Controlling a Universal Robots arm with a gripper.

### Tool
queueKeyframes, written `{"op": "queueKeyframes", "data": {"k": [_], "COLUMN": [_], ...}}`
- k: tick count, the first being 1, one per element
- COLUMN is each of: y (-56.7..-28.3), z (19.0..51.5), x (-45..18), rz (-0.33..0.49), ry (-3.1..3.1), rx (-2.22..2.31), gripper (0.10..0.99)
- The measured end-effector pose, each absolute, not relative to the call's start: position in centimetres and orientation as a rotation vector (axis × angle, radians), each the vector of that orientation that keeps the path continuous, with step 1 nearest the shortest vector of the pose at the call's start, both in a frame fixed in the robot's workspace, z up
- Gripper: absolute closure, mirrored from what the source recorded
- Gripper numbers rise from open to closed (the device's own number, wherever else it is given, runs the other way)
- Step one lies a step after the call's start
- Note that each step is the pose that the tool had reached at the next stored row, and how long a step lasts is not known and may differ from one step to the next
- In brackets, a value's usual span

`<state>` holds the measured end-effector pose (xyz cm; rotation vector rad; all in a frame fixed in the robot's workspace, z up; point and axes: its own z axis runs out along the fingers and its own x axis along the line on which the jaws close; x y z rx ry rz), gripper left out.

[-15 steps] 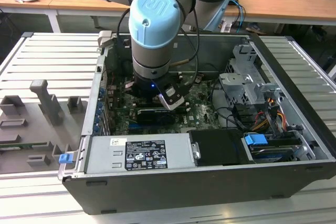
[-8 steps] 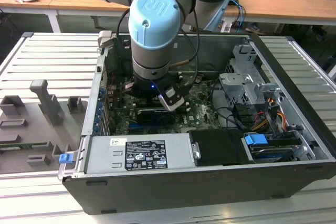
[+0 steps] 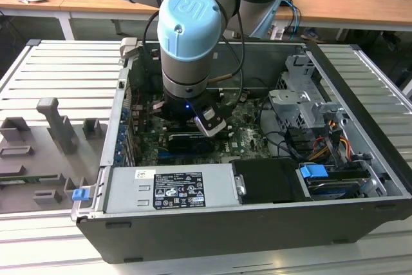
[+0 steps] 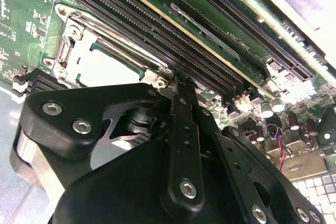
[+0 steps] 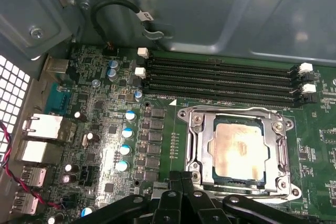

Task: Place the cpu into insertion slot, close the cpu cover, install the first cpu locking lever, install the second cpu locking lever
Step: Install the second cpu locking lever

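I am seeing the cpu (image 5: 238,149) sitting in the insertion slot (image 5: 195,178) on the green board, with the cpu cover (image 5: 277,145) lying closed around it. The gripper (image 5: 182,182) is hovering at the slot's edge beside the memory slots (image 5: 220,80); its fingers are looking closed together, gripping nothing.

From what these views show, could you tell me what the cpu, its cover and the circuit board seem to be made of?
The cpu has a pale, matte beige-silver face, apparently brushed metal with soft reflections. The cpu cover looks like thin stamped steel, bright silver with glints along its edges. The circuit board looks like green laminate with a slightly glossy coat. The gripper fingers look like matte black metal or plastic; I cannot tell which.
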<state>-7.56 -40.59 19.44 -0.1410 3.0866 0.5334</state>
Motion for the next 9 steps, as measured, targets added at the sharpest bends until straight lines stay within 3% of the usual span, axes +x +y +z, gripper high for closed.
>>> {"op": "queueKeyframes", "data": {"k": [9], "y": [-40.59], "z": [19.62], "x": [-7.58], "rz": [0.534], "ry": [3.086], "rx": [-0.141], "gripper": [0.98]}}
